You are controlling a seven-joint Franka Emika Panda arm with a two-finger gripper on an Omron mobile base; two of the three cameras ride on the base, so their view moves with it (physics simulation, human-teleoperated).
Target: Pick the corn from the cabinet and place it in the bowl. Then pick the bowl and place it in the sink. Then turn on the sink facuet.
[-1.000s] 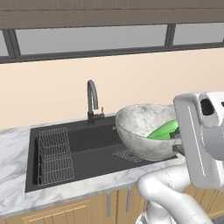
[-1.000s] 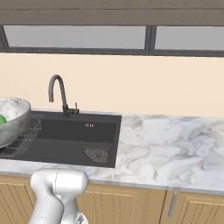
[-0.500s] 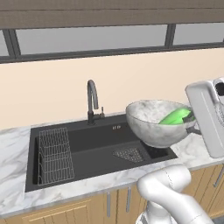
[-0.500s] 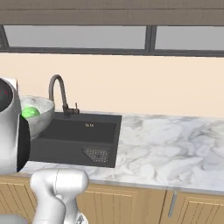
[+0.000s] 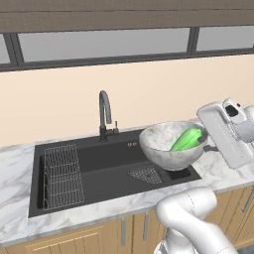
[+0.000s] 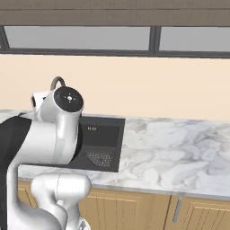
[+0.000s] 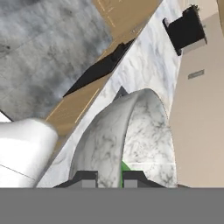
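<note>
Since the gripper [image 7: 109, 178] is pinched tight on the rim of the bowl [image 5: 168, 149], which hangs over the sink [image 5: 99, 171] holding the corn [image 5: 186, 139], that stone-like, probably heavy, slick bowl may tip.

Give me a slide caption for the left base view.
Marbled bowl holding green corn, carried above the black sink.

The middle of the sink [image 5: 99, 168] basin is open below me. A wire rack [image 5: 62, 174] fills its left end, and the sink faucet [image 5: 104, 115] stands at the back rim, left of the bowl [image 5: 171, 146] I hold over the basin's right end. The marble table [image 6: 179, 148] to the right lies bare.
</note>
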